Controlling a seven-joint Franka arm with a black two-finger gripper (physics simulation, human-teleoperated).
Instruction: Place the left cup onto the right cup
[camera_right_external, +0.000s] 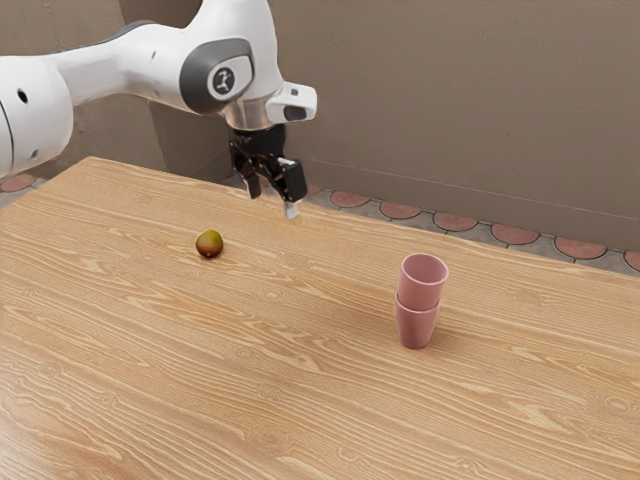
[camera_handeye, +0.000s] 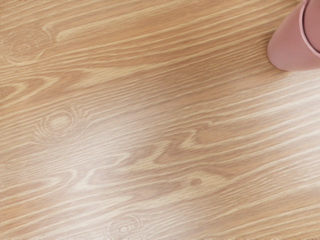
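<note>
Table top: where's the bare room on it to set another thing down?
Almost everywhere. The widest bare wood is the near side of the table, in front of the small fruit and the stacked pink cups. The stretch between fruit and cups is free too. Nothing is crowded; the gripper hangs above the far side.

No readable text, number or brand name appears in either view. One sign is present: a small round white emblem (camera_right_external: 222, 80) on the grey joint cover (camera_right_external: 198, 58) of the arm (camera_right_external: 120, 62), upper left of the exterior view. Its inner mark cannot be made out.
</note>
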